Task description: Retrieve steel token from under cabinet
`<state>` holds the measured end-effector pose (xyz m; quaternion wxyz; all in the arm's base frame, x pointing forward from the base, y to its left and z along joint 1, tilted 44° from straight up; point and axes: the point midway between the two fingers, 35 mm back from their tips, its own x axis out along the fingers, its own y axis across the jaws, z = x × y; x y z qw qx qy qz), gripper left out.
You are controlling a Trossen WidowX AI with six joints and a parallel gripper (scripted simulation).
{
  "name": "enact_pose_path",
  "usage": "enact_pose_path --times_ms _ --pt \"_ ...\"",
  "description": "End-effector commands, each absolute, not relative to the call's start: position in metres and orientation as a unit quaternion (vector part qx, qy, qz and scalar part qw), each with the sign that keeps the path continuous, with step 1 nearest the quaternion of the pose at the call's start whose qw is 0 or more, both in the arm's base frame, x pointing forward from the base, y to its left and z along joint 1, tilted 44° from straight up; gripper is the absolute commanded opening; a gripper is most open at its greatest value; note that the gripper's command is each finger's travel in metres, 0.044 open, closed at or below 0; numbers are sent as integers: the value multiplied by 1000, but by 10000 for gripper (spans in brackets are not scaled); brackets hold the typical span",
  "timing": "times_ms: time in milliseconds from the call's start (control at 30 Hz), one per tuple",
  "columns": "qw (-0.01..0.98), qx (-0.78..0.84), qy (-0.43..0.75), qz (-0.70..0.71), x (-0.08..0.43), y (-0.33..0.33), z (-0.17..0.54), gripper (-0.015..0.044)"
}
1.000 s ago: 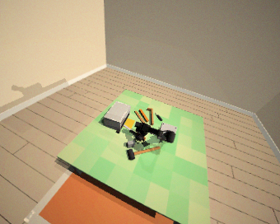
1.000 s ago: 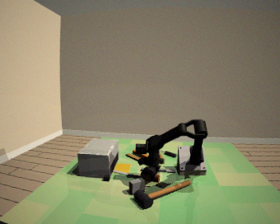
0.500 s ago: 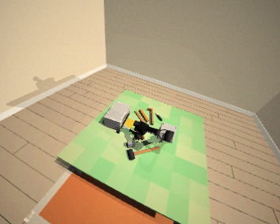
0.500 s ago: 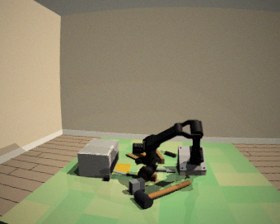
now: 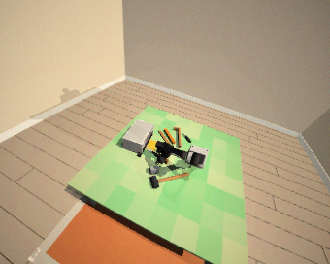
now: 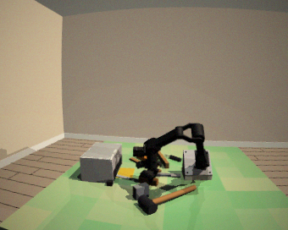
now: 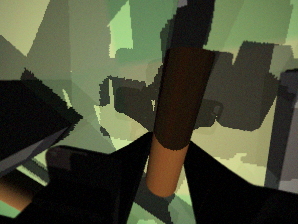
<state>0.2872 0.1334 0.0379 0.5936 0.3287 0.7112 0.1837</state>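
The grey cabinet stands at the left of the table. The yellow marked area lies in front of it. I cannot make out the token in any view. My gripper is low over the table, to the right of the marked area, shut on a wooden-handled tool. Its orange-brown handle lies between the fingers, and a dark part continues from it toward the top of the wrist view. A thin grey strip shows between the cabinet and the gripper; whether it belongs to the tool is unclear.
A mallet and a grey block lie on the near side of the gripper. Wooden pieces and a small black object lie behind. The arm's base is at right.
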Motion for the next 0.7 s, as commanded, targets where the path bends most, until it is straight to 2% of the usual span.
enact_pose_path --times_ms 0,667 --pt "595 327 710 187 293 133 38 0" --pt "596 327 709 188 316 130 33 0"
